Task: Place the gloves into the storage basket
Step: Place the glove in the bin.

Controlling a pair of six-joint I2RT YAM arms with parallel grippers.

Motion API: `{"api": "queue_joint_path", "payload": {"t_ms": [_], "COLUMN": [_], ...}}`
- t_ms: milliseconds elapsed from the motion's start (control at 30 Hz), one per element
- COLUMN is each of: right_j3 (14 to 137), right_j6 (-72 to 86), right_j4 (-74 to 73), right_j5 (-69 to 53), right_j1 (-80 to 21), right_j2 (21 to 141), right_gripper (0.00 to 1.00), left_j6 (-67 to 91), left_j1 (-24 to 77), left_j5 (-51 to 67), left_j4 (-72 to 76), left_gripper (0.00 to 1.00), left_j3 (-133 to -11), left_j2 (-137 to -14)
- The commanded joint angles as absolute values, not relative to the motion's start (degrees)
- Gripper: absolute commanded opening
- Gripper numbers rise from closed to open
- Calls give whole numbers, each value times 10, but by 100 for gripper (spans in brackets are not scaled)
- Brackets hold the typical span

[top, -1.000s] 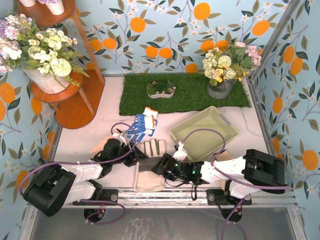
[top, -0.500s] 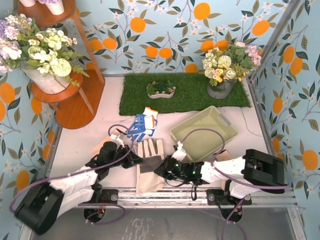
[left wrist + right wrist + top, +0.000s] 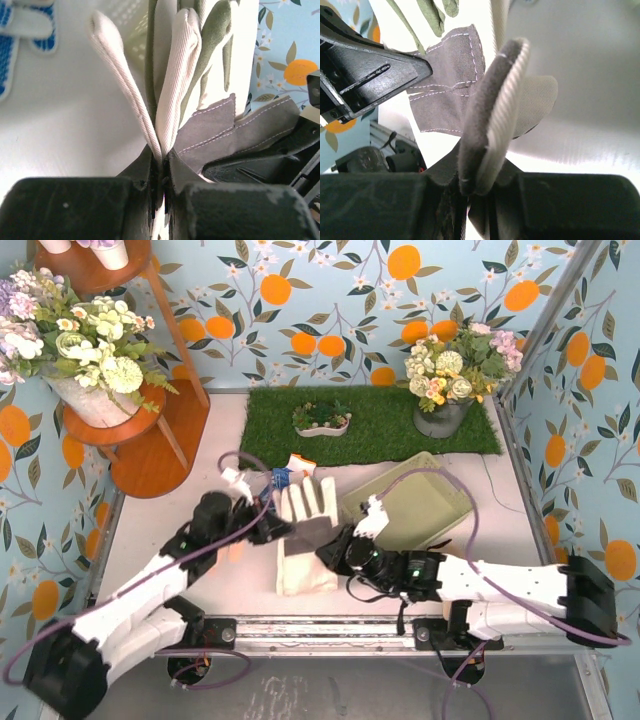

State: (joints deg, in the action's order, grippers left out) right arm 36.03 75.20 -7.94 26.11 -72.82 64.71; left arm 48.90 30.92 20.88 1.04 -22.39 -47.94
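The left gripper (image 3: 162,167) is clamped on one edge of the limp grey-and-cream suede work glove (image 3: 305,530), the right gripper (image 3: 476,182) on the opposite edge (probably so it cannot crumple). The glove is just beside the pale green latticed plastic basket (image 3: 430,502), not yet inside

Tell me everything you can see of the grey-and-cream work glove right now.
The work glove is cream ribbed cloth with grey suede patches sewn in pale thread. It stretches lengthwise, finger end pointing away from the arms, cuff nearest them. The left gripper pinches its left edge, the right gripper its right edge, both shut.
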Motion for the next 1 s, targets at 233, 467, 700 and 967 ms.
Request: {"api": "queue_joint_path", "payload": {"t_ms": [233, 467, 700, 967], "right_j3": [442, 447, 475, 459], "right_j6": [678, 731, 834, 872], "right_j4": [-323, -393, -495, -504], "right_j5": [431, 463, 511, 489], "right_j1": [-695, -666, -647, -583], "right_j2": [564, 560, 611, 606], "right_gripper": [0, 0, 0, 0], "left_j6": [357, 322, 277, 232], "left_j1": [318, 372, 403, 411], "left_j5": [195, 169, 167, 179], "left_j4": [92, 117, 112, 95], "left_gripper": [0, 0, 0, 0], "left_j3": [-453, -571, -689, -806], "left_j2": [-731, -895, -1034, -1153]}}
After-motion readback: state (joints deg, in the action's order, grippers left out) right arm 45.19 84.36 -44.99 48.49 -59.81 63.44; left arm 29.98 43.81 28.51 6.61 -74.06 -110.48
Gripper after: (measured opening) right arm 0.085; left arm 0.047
